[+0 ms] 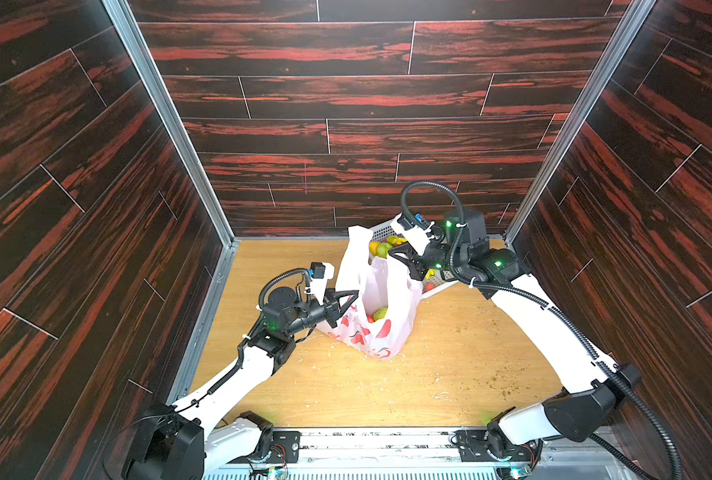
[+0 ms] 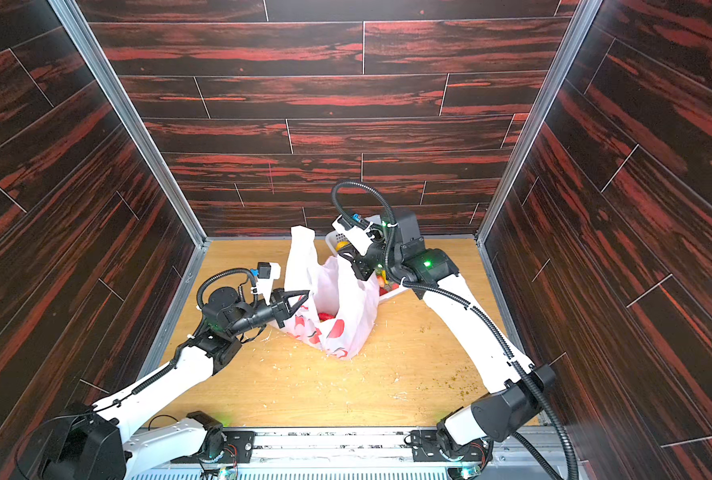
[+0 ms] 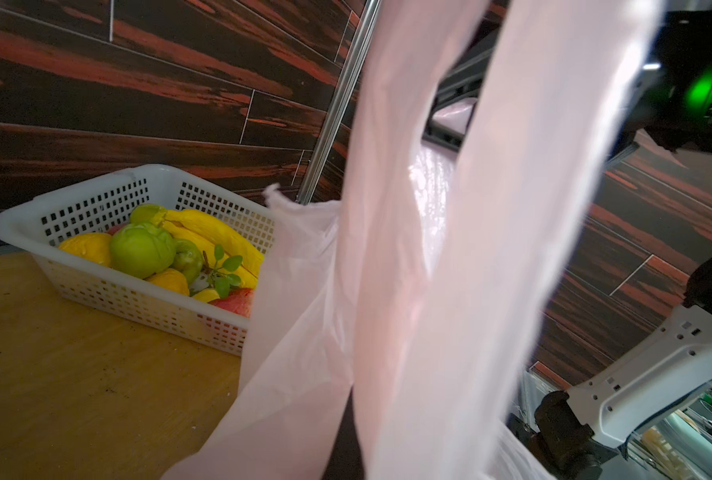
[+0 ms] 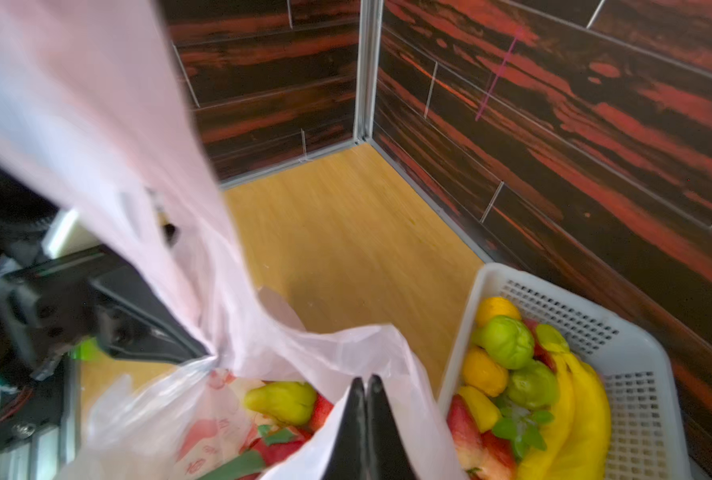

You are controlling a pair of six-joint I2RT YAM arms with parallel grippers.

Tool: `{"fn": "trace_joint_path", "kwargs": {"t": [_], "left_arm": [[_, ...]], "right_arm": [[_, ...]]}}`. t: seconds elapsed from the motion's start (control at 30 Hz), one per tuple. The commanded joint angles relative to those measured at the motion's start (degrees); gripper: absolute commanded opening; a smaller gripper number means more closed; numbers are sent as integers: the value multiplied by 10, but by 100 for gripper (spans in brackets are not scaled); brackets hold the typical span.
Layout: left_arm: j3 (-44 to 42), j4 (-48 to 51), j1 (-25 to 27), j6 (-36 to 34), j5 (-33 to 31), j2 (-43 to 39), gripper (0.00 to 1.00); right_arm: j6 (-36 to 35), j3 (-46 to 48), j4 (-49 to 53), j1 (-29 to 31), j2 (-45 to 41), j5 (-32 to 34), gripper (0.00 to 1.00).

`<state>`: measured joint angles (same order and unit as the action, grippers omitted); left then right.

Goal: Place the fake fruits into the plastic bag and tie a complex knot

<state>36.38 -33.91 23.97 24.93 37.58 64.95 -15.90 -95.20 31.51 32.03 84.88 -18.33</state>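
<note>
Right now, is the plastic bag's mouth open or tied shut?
Open: the plastic bag gapes, fake fruits show inside, and its strap handles stand apart, untied.

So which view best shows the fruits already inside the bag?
The right wrist view: it looks down into the bag, showing a yellow-green fruit above red, green-scaled fruit. Both top views catch only a glimpse of them through the opening; the left wrist view shows just the bag's outside.
</note>
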Motion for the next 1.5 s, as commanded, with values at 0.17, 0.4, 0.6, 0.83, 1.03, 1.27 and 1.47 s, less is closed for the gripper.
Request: {"fn": "trace_joint_path", "kwargs": {"t": [0.17, 0.4, 0.6, 0.83, 1.03, 1.27, 1.47], "left_arm": [[-73, 20, -2, -3, -130, -107, 0], [-100, 62, -4, 5, -148, -152, 0], [-110, 14, -3, 36, -131, -135, 0], [-101, -11, -3, 67, -129, -107, 0], [-97, -32, -3, 89, -131, -94, 0], [-86, -23, -3, 91, -127, -86, 0], [-86, -24, -3, 94, -124, -81, 0]], "right_arm": [[150, 22, -117, -89, -106, -178, 0], [198, 62, -151, -144, -133, -221, 0], [209, 82, -163, -145, -118, -298, 0], [199, 127, -161, -175, -146, -296, 37], [178, 213, -193, -214, -256, -228, 88], [190, 414, -283, -216, -449, -190, 97], [264, 550, -378, -206, -524, -229, 99]]}}
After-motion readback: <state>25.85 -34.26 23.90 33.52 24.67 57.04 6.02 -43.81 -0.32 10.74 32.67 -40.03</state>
